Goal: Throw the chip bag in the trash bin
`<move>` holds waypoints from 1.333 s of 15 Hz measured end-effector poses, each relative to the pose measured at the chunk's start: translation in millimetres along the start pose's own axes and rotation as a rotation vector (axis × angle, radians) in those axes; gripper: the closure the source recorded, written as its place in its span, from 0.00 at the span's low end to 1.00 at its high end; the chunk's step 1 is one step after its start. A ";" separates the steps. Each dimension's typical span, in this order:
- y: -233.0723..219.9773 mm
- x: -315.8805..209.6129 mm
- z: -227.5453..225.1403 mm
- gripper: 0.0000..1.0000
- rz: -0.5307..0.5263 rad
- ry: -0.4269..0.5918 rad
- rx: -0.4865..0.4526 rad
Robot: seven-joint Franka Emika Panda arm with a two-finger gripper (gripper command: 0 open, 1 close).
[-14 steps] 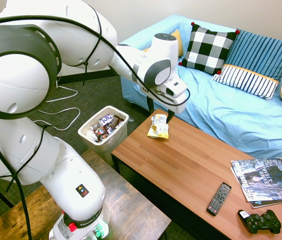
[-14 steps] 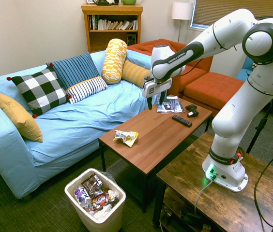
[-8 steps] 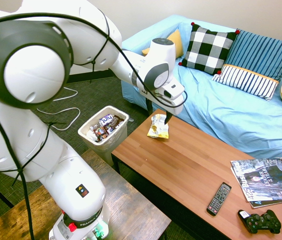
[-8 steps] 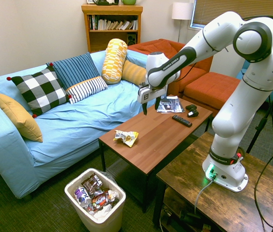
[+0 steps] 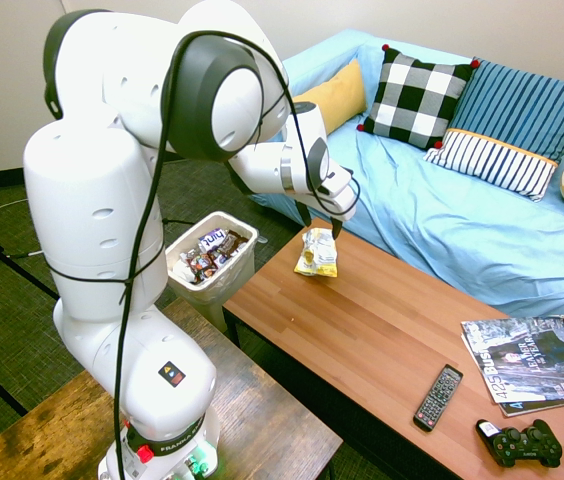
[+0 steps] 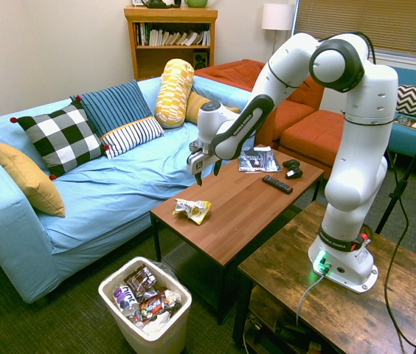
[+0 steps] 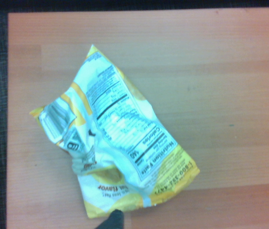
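The chip bag [image 5: 317, 252] [image 6: 192, 210], crumpled yellow and white, lies flat on the wooden coffee table [image 5: 382, 330] at the end nearest the trash bin. In the wrist view the chip bag [image 7: 120, 143] fills the middle, its nutrition label facing up. My gripper [image 5: 319, 222] [image 6: 206, 175] hangs a short way above the bag, pointing down and open, touching nothing. The white trash bin [image 5: 232, 283] [image 6: 145, 339] stands on the carpet just off that table end, lined and holding dark candy wrappers.
A remote [image 5: 438, 396], a black game controller [image 5: 519, 445] and a magazine [image 5: 532, 375] lie at the table's far end. The blue sofa [image 5: 442, 220] with several pillows runs along the table's far side.
The arm has swung along the table toward the bin end. The gripper went from beside the bag to right above it and a little lower, staying open. The bag has not moved.
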State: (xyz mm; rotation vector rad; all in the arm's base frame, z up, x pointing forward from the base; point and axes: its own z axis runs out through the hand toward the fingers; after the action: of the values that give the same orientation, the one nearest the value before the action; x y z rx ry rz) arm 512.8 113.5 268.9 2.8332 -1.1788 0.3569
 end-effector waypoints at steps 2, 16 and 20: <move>-21.6 -3.6 15.9 0.00 -0.026 0.015 -0.005; -87.3 -16.6 142.8 1.00 -0.077 -0.078 -0.053; -90.9 -11.0 155.2 1.00 -0.069 -0.087 -0.059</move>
State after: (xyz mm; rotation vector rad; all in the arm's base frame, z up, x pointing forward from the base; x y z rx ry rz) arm 599.2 164.4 119.2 2.8561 -1.0835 0.1944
